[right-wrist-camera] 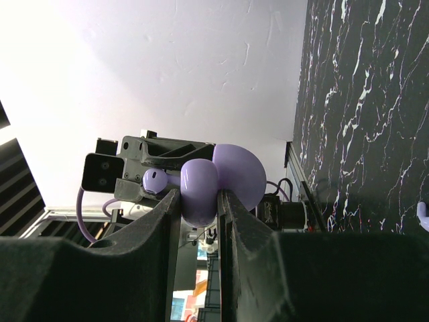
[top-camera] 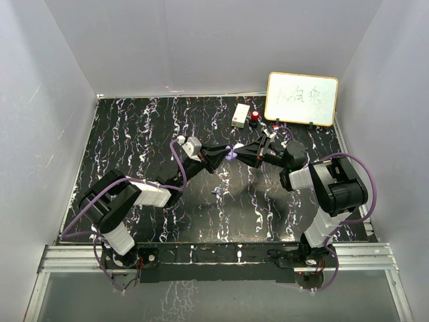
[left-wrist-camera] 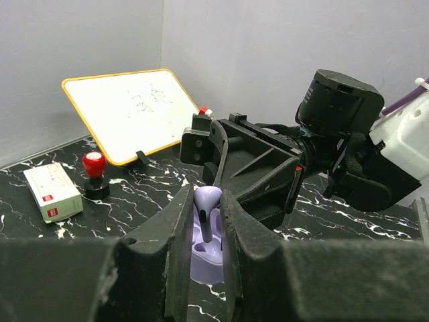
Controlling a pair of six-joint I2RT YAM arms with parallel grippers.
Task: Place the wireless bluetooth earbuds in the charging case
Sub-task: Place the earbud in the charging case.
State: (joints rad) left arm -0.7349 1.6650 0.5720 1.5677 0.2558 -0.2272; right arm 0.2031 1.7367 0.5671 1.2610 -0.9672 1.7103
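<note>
My left claw (left-wrist-camera: 207, 204) is pinched tight on one bud (left-wrist-camera: 207, 198), head up and stem pointing down, in the lower middle of the left wrist view. My right claw (right-wrist-camera: 199, 201) is clamped just as tight on the case (right-wrist-camera: 200, 191), with its lid (right-wrist-camera: 240, 173) swung open behind it. In the top view the two claws meet nose to nose at mid frame, raised above the table (top-camera: 147, 134).

I judge the task halfway at best. The bud's stem is down at the case's well and its head sits just above the lilac base. I cannot tell whether it is seated or only started, because my fingers hide the sides. Left to do, as I read it: press this bud home, let go, fetch the second bud, and perhaps shut the lid.

Only this one bud shows at the case. The neighbouring well is hidden behind my left finger, so I cannot say whether it is filled. A small lilac bit (right-wrist-camera: 422, 211) lies on the table at the far right edge of the right wrist view. It may be the second bud, but the frame cuts it off. The white box (left-wrist-camera: 52, 193) at the left of the left wrist view is closed.
</note>
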